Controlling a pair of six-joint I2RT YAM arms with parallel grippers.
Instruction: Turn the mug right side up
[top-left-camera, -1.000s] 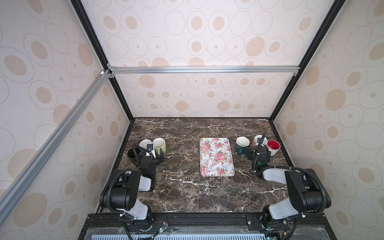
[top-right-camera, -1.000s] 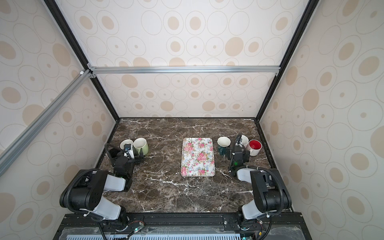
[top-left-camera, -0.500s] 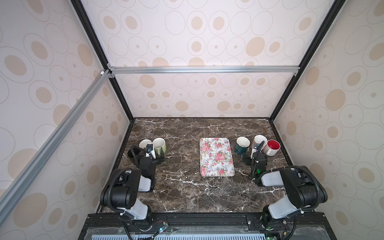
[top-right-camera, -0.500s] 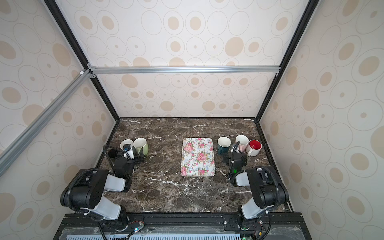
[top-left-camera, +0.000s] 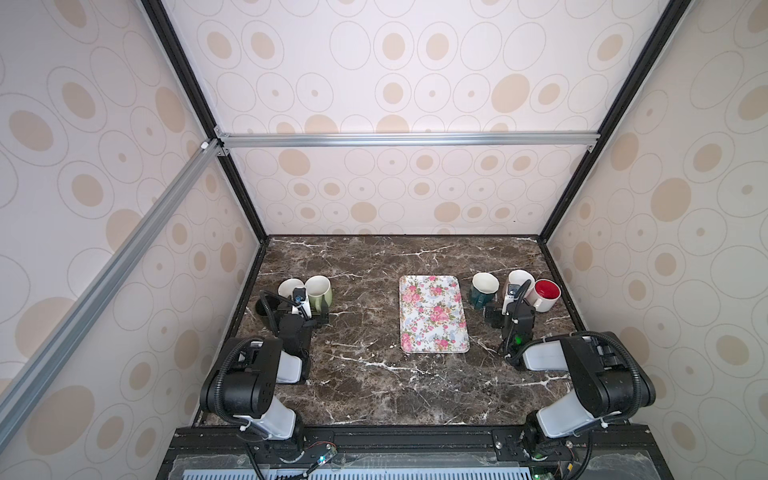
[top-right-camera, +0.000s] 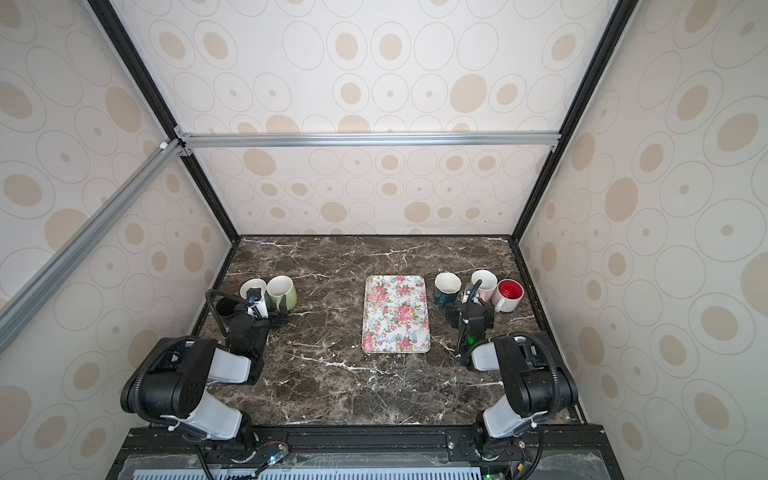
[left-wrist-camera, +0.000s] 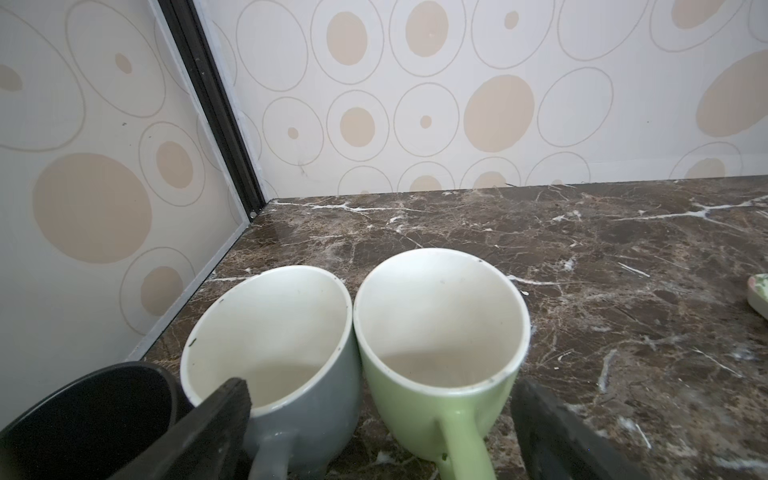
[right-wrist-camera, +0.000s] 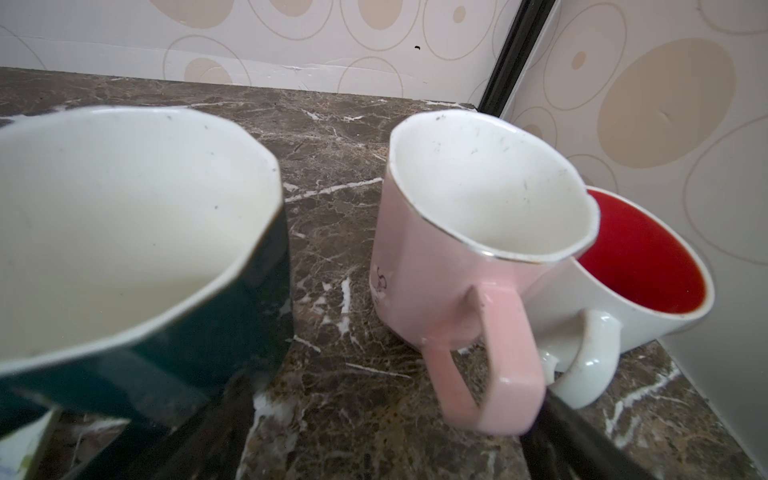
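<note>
- Carrying everything: marble bench (top-left-camera: 365, 374), floral tray (top-left-camera: 432, 311) at its middle.
- Left tool (left-wrist-camera: 380, 390), right tool (right-wrist-camera: 395, 395): both gaping wide, nothing held.
- Mouth-up left of tray: black mug (left-wrist-camera: 104, 407), grey mug (left-wrist-camera: 320, 399), green mug (left-wrist-camera: 432, 399); right of tray: teal mug (right-wrist-camera: 232, 291), pink mug (right-wrist-camera: 432, 266), red-lined mug (right-wrist-camera: 648, 320).
- Pink mug faces right tool, likely the target, already upright.
- Glazed ceramic: stiff, slick, chippable; pinch wall at rim.
</note>
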